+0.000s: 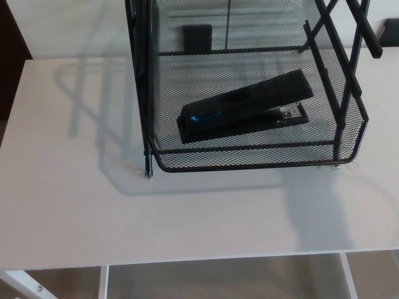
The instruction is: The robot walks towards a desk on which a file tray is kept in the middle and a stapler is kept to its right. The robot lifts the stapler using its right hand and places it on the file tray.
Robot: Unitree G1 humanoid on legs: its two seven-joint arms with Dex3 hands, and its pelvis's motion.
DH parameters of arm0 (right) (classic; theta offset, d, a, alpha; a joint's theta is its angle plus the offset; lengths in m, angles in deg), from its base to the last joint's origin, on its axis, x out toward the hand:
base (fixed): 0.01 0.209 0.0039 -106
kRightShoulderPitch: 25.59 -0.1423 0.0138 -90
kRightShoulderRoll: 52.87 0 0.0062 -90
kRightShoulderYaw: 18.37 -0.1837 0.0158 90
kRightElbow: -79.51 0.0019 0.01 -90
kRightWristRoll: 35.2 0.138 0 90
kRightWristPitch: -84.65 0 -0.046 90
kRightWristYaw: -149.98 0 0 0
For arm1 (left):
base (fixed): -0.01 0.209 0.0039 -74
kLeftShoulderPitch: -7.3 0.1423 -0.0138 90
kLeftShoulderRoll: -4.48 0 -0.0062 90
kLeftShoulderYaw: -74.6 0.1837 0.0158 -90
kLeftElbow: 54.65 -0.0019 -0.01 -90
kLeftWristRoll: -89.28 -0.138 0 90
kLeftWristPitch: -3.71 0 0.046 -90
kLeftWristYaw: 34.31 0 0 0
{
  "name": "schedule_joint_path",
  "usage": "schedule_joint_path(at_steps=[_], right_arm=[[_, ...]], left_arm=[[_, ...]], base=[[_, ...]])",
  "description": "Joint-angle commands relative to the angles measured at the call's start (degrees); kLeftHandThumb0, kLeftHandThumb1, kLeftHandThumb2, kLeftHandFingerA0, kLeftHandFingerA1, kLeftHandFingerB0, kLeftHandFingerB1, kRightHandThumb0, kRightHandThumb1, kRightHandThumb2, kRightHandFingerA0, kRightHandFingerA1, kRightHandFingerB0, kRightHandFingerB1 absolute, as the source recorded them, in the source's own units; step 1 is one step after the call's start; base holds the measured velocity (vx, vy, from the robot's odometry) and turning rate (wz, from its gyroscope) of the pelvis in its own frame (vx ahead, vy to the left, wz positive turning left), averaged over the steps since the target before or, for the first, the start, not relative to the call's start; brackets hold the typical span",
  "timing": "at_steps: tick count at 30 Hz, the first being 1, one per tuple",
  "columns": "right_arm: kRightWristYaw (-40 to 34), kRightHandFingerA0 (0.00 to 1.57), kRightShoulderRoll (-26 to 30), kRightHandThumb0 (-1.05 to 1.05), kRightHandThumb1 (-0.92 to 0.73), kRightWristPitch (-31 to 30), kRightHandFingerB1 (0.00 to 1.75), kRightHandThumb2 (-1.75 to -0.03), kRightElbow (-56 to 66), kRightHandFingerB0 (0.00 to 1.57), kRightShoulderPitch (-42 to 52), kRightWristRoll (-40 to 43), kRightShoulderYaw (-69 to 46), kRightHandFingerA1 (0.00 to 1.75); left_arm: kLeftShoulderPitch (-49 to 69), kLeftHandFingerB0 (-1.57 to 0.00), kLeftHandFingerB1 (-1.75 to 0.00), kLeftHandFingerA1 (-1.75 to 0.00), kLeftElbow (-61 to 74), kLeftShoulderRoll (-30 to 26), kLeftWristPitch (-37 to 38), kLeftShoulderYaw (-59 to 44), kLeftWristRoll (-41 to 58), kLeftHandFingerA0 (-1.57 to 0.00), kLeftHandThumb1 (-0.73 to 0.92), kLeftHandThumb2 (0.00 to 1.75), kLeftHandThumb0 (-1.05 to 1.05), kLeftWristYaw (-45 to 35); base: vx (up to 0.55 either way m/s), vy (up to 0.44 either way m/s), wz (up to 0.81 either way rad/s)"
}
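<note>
A black stapler point(244, 107) lies flat inside the lowest shelf of the black wire-mesh file tray point(249, 163), angled with its metal mouth toward the right. The tray stands on the white desk point(93, 205), in the upper middle and right of the head view. Its upper tiers run out of the picture at the top. Neither of my hands shows in this view.
The desk's front edge point(199, 256) runs across the bottom, with the white frame and floor below it. A small dark object point(197, 36) shows through the mesh behind the tray. Another dark item point(391, 30) sits at the far right edge.
</note>
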Motion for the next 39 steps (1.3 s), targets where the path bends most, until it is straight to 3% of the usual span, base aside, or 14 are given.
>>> schedule_joint_path(at_steps=[1, 5, 6, 10, 11, 14, 17, 19, 22, 24, 33, 34, 38, 39], right_arm=[[-30.50, 0.74, -7.93, -0.55, -0.60, 8.74, 0.47, -0.84, -37.90, 0.06, 25.42, 20.57, -44.42, 1.18], [-37.40, 0.59, -9.50, -0.48, -0.70, 8.79, 0.36, -0.62, -46.08, 0.16, 24.79, 21.01, -42.16, 1.24], [-37.56, 0.12, -10.93, -0.55, -0.78, 7.37, 0.31, -0.65, -46.20, 0.09, 24.73, 20.82, -41.52, 0.68], [-31.79, 0.08, -12.68, -0.59, -0.90, -0.26, 0.19, -0.67, -45.94, 0.00, 24.55, 21.74, -40.99, 0.54], [-34.12, 0.43, -13.83, -0.61, -0.91, -0.20, 0.22, -0.69, -44.71, 0.05, 26.20, 17.60, -37.22, 0.72], [-36.29, 0.00, -15.99, -0.72, -0.58, -0.34, 0.11, -0.91, -49.16, 0.00, 26.37, 16.39, -34.40, 0.31], [-38.06, 0.24, -21.00, -0.59, -0.83, -2.88, 0.33, -0.64, -44.32, 0.00, 25.81, 17.86, -37.30, 0.99], [-38.22, 0.71, -22.34, -0.66, -0.61, -2.93, 0.35, -0.98, -44.36, 0.00, 26.81, 16.45, -35.58, 1.04], [-34.08, 0.63, -22.64, -0.67, -0.69, 0.33, 0.25, -0.96, -45.41, 0.02, 29.39, 14.09, -30.51, 0.89], [-33.95, 0.11, -22.47, -0.68, -0.83, 1.82, 0.27, -0.66, -48.11, 0.03, 29.36, 13.78, -28.95, 0.61], [-32.47, 0.00, -22.20, -0.58, -0.74, -2.85, 0.28, -0.64, -51.91, 0.04, 25.38, 21.47, -31.02, 0.55], [-31.64, 0.00, -20.82, -0.69, -0.72, -1.04, 0.19, -1.06, -53.48, 0.00, 26.42, 17.21, -25.88, 0.49], [-39.28, 0.14, -13.82, -0.39, -0.92, 6.00, 0.38, -0.82, -58.16, 0.11, 32.22, -11.53, 7.07, 0.55], [-41.46, 0.42, -5.67, -0.44, -0.46, 4.79, 0.49, -0.80, -63.36, 0.34, 32.36, -38.99, 33.98, 0.64]], left_arm=[[0.74, -0.36, -0.83, -0.87, -0.04, -1.02, -1.49, -2.61, 2.39, -0.45, 0.65, 1.23, -0.80, -0.25], [0.58, -0.37, -0.84, -0.90, -0.16, -1.14, -1.38, -2.25, 1.82, -0.50, 0.67, 1.23, -0.82, 0.41], [0.63, -0.30, -0.98, -1.02, -0.18, -1.33, -1.25, -2.14, 1.68, -0.42, 0.72, 1.12, -0.83, 0.35], [0.62, -0.31, -0.97, -1.01, -0.14, -1.66, -0.61, -1.33, 0.71, -0.44, 0.72, 1.11, -0.83, 0.89], [0.51, -0.34, -0.83, -0.89, -0.24, -1.57, -0.71, -1.57, 0.93, -0.49, 0.68, 1.22, -0.82, 1.05], [-0.46, -0.27, -0.80, -0.87, -0.30, -1.22, -1.70, -2.70, 2.13, -0.43, 0.64, 1.23, -0.83, 1.14], [-0.51, -0.22, -0.90, -0.97, -0.01, -1.30, -1.55, -2.77, 2.17, -0.36, 0.76, 1.06, -0.85, 1.02], [-1.33, -0.23, -0.80, -0.89, -0.51, -0.97, -2.71, -4.32, 3.60, -0.42, 0.65, 1.23, -0.82, 1.29], [-0.85, -0.27, -0.83, -0.92, -0.48, -0.89, -1.07, -4.90, 3.83, -0.44, 0.66, 1.24, -0.87, 0.96], [-0.46, -0.23, -0.82, -0.90, -0.36, -0.75, -0.55, -5.51, 4.26, -0.37, 0.68, 1.25, -0.89, 0.60], [-1.36, 0.00, -0.68, -0.69, -0.27, 0.21, -3.03, -10.72, 6.86, -0.03, 0.74, 1.39, -0.60, 0.20], [-1.37, 0.00, -0.67, -0.69, -0.23, 0.21, -3.03, -10.72, 6.51, -0.03, 0.74, 1.39, -0.59, 0.28], [-1.27, 0.00, -0.67, -0.67, -0.48, 0.45, -2.59, -11.81, 6.53, -0.01, 0.72, 1.38, -0.59, -0.09], [-1.11, 0.00, -0.69, -0.68, -0.17, 0.58, -2.43, -12.04, 6.72, -0.01, 0.69, 1.36, -0.61, 0.30]], base=[[0.00, 0.000, 0.00], [0.00, 0.000, 0.00], [0.00, 0.000, 0.00], [0.00, 0.000, 0.00], [0.00, 0.000, 0.00], [0.00, 0.000, 0.00], [0.00, 0.000, 0.00], [0.00, 0.000, 0.00], [0.00, 0.000, 0.00], [0.00, 0.000, 0.00], [0.00, 0.000, 0.00], [0.00, 0.000, 0.00], [0.00, 0.000, 0.00], [0.00, 0.000, 0.00]])
